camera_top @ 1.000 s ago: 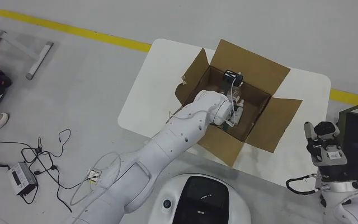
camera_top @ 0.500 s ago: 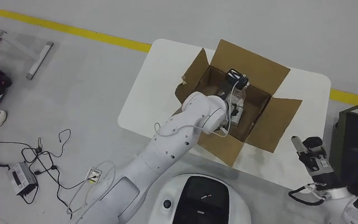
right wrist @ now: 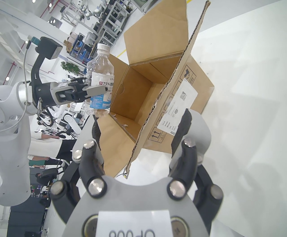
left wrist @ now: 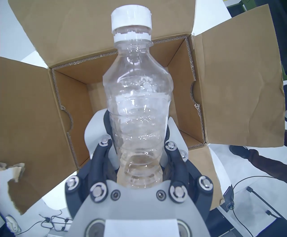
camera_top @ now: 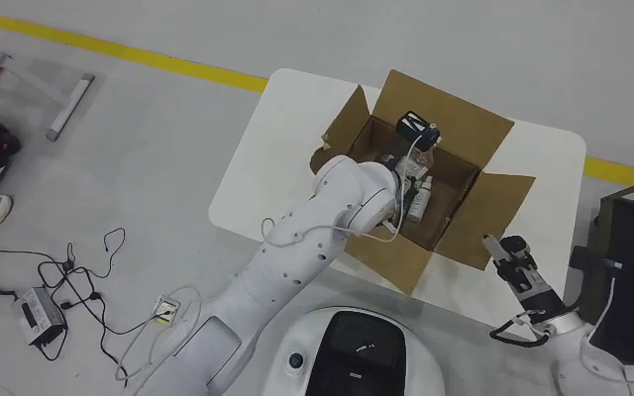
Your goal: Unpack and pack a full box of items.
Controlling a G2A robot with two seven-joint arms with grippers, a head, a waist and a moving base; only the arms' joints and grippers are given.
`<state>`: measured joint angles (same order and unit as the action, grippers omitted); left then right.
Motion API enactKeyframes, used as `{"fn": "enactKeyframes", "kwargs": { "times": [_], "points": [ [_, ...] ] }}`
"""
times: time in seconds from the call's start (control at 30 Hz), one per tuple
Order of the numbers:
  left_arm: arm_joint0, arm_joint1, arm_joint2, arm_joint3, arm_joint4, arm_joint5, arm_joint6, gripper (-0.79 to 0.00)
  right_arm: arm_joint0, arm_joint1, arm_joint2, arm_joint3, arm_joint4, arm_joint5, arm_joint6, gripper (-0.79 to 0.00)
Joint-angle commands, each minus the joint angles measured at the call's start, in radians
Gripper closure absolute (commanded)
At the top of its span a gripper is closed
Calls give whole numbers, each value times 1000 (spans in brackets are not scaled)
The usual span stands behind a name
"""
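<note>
The left end effector (left wrist: 138, 125) is clamped on a clear bottle (left wrist: 136, 89), with its fingers (left wrist: 95, 128) pressing the ribbed lower body from both sides. The bottle stands upright with a white cap (left wrist: 131, 19) on top. In the right wrist view a white and blue label (right wrist: 102, 94) wraps its middle, just where the left end effector (right wrist: 96, 89) grips it. In the top view the bottle (camera_top: 421, 193) hangs over the opening of the box (camera_top: 451, 124), apart from the walls.

The box sits on the white bench (camera_top: 277, 148), turned at an angle to the bench edges, with all four flaps folded outward. One flap (left wrist: 15, 177) has a torn, ragged edge. A white sticker (right wrist: 177, 107) is on the outer wall that faces the right arm.

The right end effector (right wrist: 141, 122) is spread wide and points toward that wall. In the top view the right end effector (camera_top: 495, 247) is over the bench at the near right, just beside the tip of the box's right flap.

On the floor a yellow line (camera_top: 129, 54) runs along the far side, and cables (camera_top: 79, 287) lie at the near left
</note>
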<state>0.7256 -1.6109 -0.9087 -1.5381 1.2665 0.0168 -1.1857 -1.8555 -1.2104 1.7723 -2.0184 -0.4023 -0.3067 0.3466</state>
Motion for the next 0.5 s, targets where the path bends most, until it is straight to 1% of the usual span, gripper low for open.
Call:
{"fn": "enactKeyframes", "kwargs": {
  "times": [0.0, 0.1, 0.17, 0.2, 0.23, 0.3, 0.33, 0.37, 0.4, 0.43, 0.47],
  "points": [
    [0, 0, 0, 0, -1, 0, 0, 0, 14, 0, -8, 0, -38, 26, -6, -665],
    [0, 0, 0, 0, -1, 0, 0, 0, 27, -1, -27, 2, -66, 64, -14, -610],
    [0, 0, 0, 0, -1, 0, 0, 0, 35, -1, -41, 3, -78, 86, -17, -508],
    [0, 0, 0, 0, -1, 0, 0, 0, 38, -1, -46, 6, -84, 94, -16, -477],
    [0, 0, 0, 0, -1, 0, 0, 0, 42, -1, -52, 9, -89, 100, -14, -465],
    [0, 0, 0, 0, -1, 0, 0, 0, 49, -2, -59, 15, -89, 110, -14, -323],
    [0, 0, 0, 0, -1, 0, 0, 0, 52, -2, -61, 17, -90, 112, -15, -289],
    [0, 0, 0, 0, -1, 0, 0, 0, 53, -2, -63, 19, -90, 115, -15, -228],
    [0, 0, 0, 0, -1, 0, 0, 0, 54, -2, -64, 20, -90, 119, -16, -55],
    [0, 0, 0, 0, -1, 0, 0, 0, 56, -2, -62, 20, -94, 127, -24, 0],
    [0, 0, 0, 0, -1, 0, 0, 0, 56, -2, -60, 16, -104, 128, -32, 0]
  ]
}}
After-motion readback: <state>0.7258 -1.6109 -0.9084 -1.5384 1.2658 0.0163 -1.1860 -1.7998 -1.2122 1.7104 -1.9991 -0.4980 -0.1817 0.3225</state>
